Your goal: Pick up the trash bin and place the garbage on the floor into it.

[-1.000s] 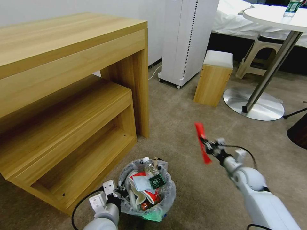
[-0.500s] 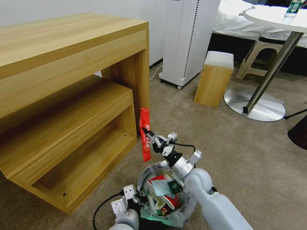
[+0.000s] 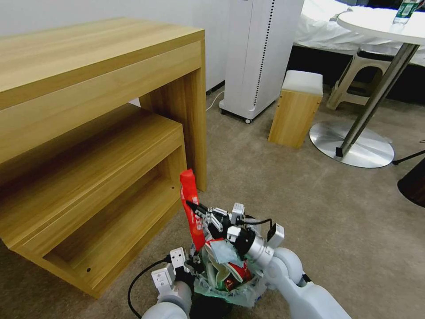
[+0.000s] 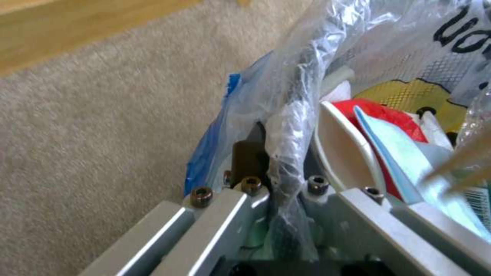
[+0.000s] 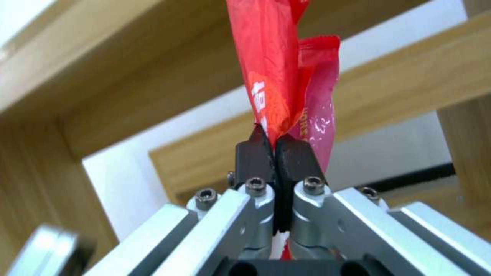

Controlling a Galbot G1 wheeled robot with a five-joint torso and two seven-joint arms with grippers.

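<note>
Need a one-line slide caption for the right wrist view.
Right tool shut on the long red wrapper, which stands up from its fingertips, with the wooden shelving behind.

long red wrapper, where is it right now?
In the head view the long red wrapper stands upright, pinched by the right gripper, its lower end at the rim of the trash bin that the left gripper holds, in front of the wooden shelf unit.

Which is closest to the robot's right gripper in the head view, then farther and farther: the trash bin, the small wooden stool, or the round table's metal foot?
From the right gripper:
1. Trash bin, just below it.
2. Wooden stool, farther back.
3. Table's metal foot, off right.
</note>
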